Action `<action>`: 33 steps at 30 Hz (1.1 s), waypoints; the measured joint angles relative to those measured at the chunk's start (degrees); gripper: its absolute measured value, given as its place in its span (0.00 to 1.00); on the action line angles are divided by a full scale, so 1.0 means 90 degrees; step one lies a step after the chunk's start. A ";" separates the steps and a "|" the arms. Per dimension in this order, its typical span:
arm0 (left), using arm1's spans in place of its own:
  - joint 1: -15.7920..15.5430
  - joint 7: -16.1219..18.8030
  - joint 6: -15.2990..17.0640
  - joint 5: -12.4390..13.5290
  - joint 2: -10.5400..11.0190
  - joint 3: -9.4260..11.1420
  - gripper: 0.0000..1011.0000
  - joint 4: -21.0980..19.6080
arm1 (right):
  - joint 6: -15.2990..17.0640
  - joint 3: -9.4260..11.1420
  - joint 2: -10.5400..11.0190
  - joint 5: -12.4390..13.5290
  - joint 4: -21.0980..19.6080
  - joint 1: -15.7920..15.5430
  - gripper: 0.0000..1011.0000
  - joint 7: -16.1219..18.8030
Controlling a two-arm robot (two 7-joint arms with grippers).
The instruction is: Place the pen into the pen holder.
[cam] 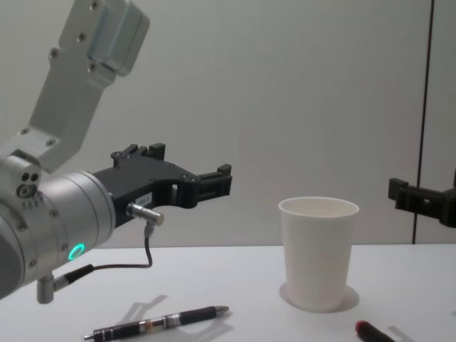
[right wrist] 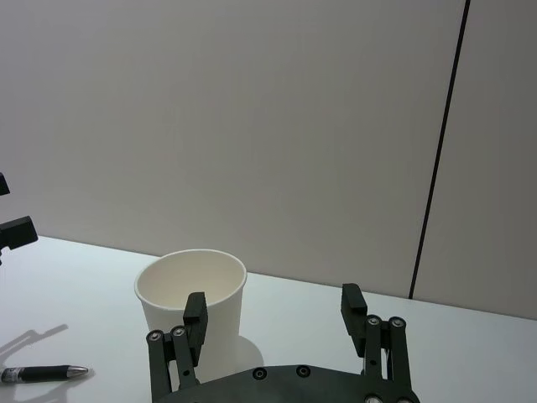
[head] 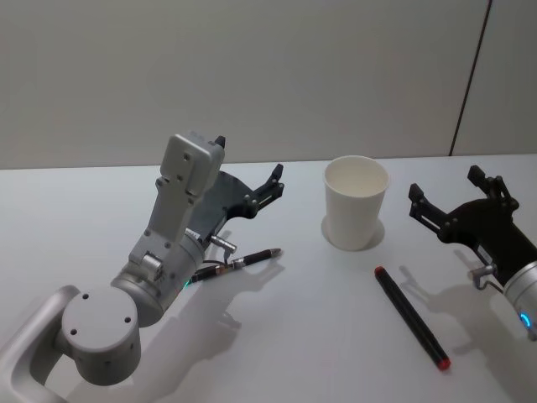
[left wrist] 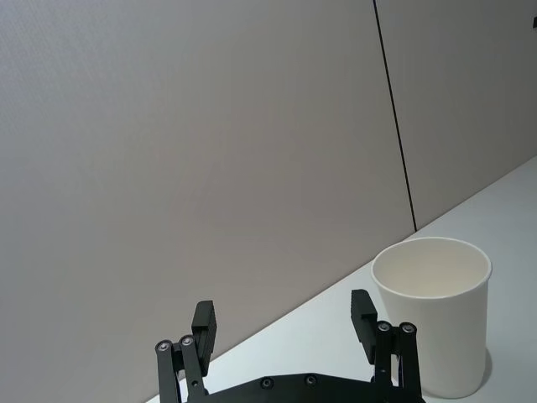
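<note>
Grey panel wall at the back, with one dark seam running down it on the right. White tabletop (head: pixel 84 201) in front carries everything you need.

Progress, by my reading: nothing done. Grasp, carry and drop are all left to you.

Left arm (head: pixel 180 197): silver links folded up off the tabletop, wrist bent forward. Left tool (head: pixel 248 159) hangs well above the surface, fingers spread wide, nothing between them, aimed past the pen holder towards the wall.

Right tool (head: pixel 446 183): at the right edge, well above the tabletop, also spread and empty, pointing in at the pen holder from the other side.

Pen holder (head: pixel 357 206): white paper cup, upright, about mid-tabletop between your two tools. Looks empty from the head view.

Black marker (head: pixel 409 316): red at both ends, lying flat in front of the cup and a little to the right, close to the right tool.

Slim dark pen (head: pixel 237 264): silver tip, lying flat under the left wrist, tip turned towards the cup. From the chest view it sits clear below the left tool, not touched.

Either could be your pen; I can't tell which is meant.
</note>
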 joint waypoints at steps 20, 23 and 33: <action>0.0000 0.0000 0.0000 0.0000 0.0000 0.0000 0.99 0.0000 | 0.0000 0.0000 0.0000 0.0000 0.0000 0.0000 0.99 0.0000; 0.0000 0.0000 0.0000 0.0000 0.0000 0.0000 0.99 0.0000 | 0.0000 0.0000 0.0000 0.0000 0.0000 0.0000 0.99 0.0000; 0.0000 0.0000 0.0000 0.0000 0.0000 0.0000 0.99 0.0000 | 0.0000 0.0000 0.0000 0.0000 0.0000 0.0000 0.99 0.0000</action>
